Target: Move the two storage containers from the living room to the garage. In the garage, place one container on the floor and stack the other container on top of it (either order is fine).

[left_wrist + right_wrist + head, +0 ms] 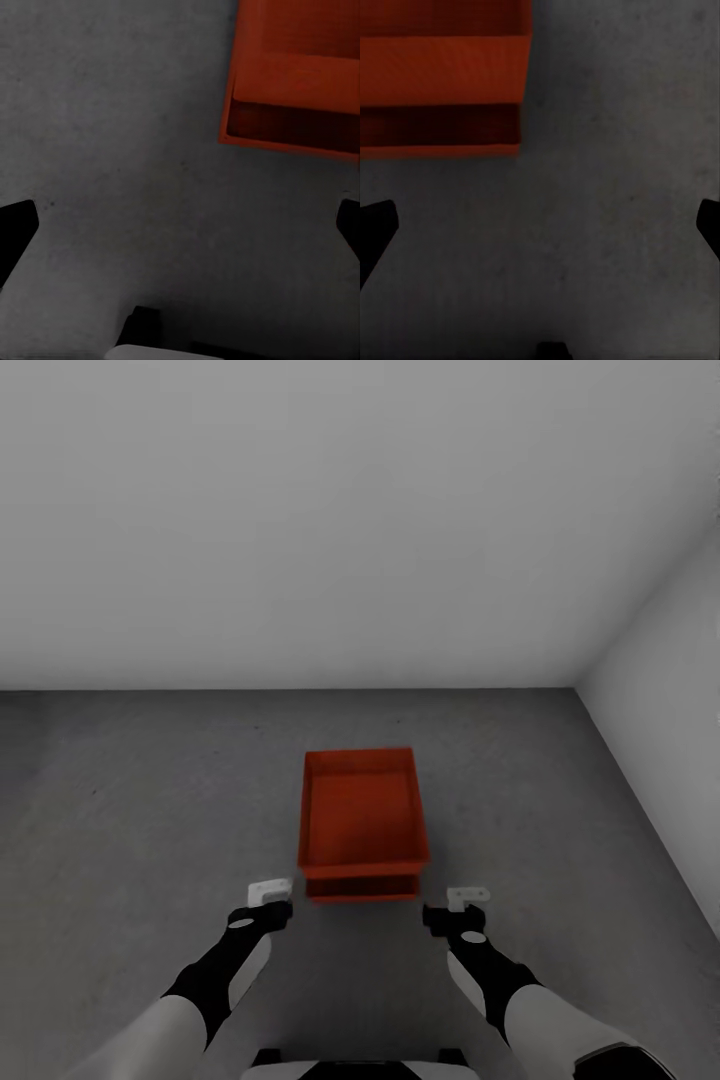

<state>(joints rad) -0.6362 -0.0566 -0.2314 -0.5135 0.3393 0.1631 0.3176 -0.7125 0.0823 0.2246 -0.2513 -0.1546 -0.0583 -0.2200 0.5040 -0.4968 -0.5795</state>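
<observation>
Two orange-red storage containers are seen stacked on the dark grey concrete floor of the garage. The upper container is seated on the lower container; only the near wall of the lower one is exposed, just under the upper rim. The stack is taken as landmark.

Behind the stack, a strip of bare floor is seen up to the pale grey back wall. To the stack's right, the side wall is met at a corner, well apart from it. Wide bare floor is noted to its left.

The left gripper is held just short of the stack's near left corner, not touching; the right gripper is held near the near right corner, about as close. In each wrist view the dark fingers are seen spread wide at the frame edges, with only floor between them. The stack's corner is seen ahead of each.
</observation>
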